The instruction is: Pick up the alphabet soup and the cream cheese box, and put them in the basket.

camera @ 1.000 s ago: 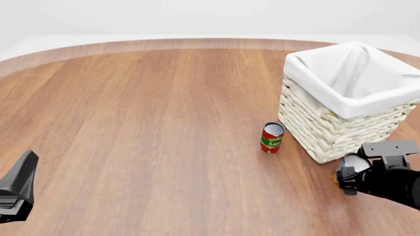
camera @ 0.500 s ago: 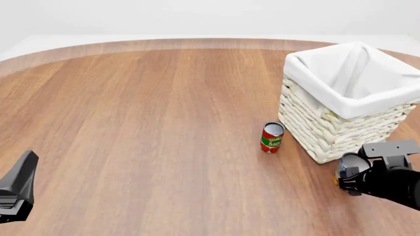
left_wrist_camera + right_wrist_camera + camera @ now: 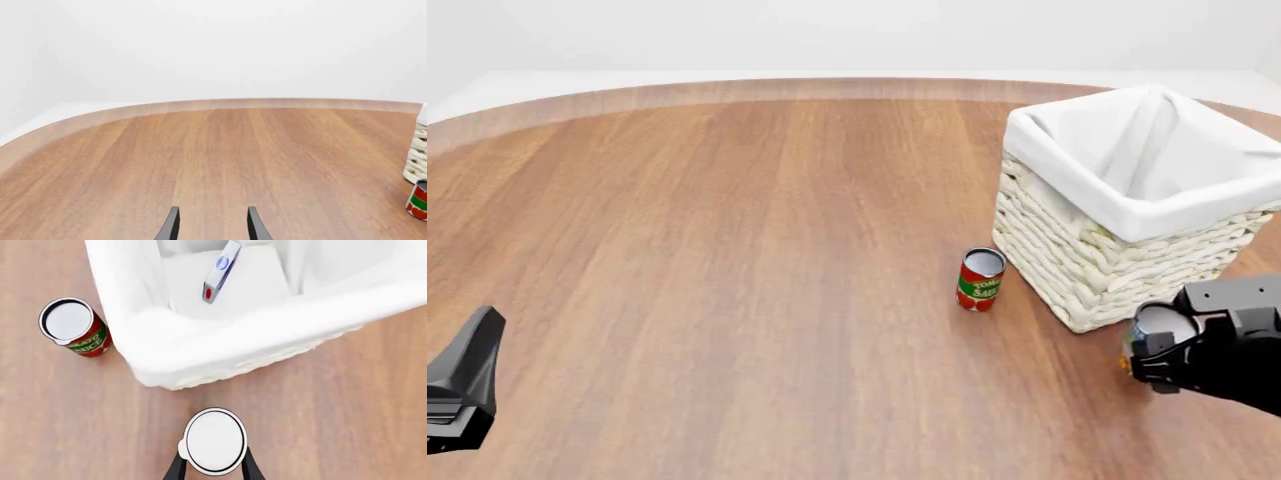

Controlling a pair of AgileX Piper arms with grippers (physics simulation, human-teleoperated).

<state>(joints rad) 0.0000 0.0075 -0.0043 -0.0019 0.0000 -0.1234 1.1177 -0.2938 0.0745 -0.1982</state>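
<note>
My right gripper is shut on the alphabet soup, just in front of the basket's near corner. In the right wrist view the fingers press both sides of the can's silver-white top. The cream-white woven basket stands at the right. The cream cheese box lies on edge inside the basket on the white liner. My left gripper is open and empty at the near left; its wrist view shows the fingers apart.
A red-and-green tomato sauce can stands upright just left of the basket, also in the right wrist view and at the edge of the left wrist view. The brown wooden table curves at its far edge.
My right gripper has shifted a little to the right with the alphabet soup in it. The left arm has not moved.
</note>
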